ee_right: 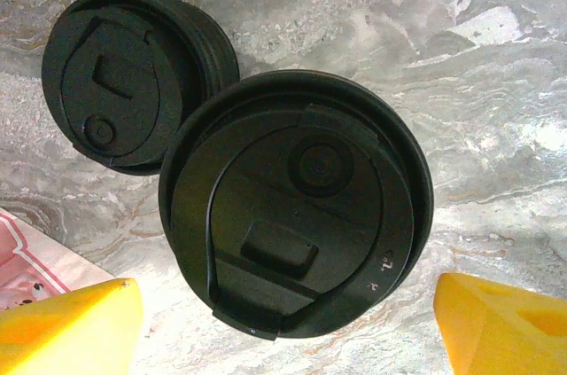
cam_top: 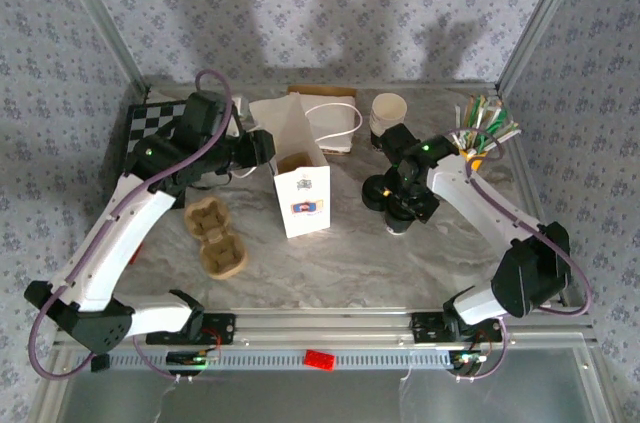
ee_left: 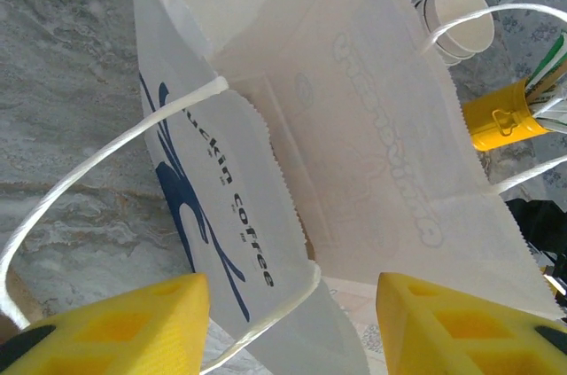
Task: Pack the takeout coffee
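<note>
Under the right wrist camera the takeout coffee [ee_right: 297, 251] stands upright, seen as a round black lid with sip hole and moulded tab. A stack of loose black lids [ee_right: 133, 82] sits just beside it, the rims nearly touching. From overhead most of the cup is hidden beneath the right gripper [cam_top: 403, 210]. That gripper's yellow fingertips [ee_right: 71, 331] are spread wide, one at each side of the lid, with no contact that I can see.

The left wrist view shows blue "luckin coffee" lettering on the white paper bag [ee_left: 354, 127] and its white string handles, details too small to read from above. The left gripper [ee_left: 292, 326] has its fingers apart, with the bag's near edge and a handle loop between them.

From above, the bag stands open-mouthed at mid-table, with the coffee well to its right. A cardboard cup carrier [cam_top: 215, 233] lies left of the bag and a checkerboard [cam_top: 150, 123] lies at the far left. A stack of lidless cups [cam_top: 388, 108] is at the back, just right of the middle, and a yellow holder [ee_left: 500, 118] of sticks is at the far right. The tabletop [cam_top: 340, 263] is grey-veined marble pattern, walled by pale floral wallpaper [cam_top: 300, 3].
</note>
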